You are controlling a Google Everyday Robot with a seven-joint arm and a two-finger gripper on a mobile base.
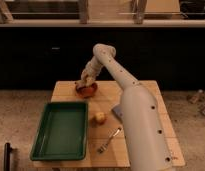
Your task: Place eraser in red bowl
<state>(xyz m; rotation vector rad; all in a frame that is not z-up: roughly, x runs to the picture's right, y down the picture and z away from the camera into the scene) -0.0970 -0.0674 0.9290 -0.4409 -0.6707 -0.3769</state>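
Thick white tubular arm, rounded elbow, small dark dots along the casing, pale pincer over the red bowl

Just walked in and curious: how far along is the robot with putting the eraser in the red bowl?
Looks near the end. Done: the reach, since the gripper sits right over the red bowl at the far side of the table. In hand: the drop-off, probably, though I cannot make out the eraser at the gripper or in the bowl. Left: letting go and drawing the arm away.
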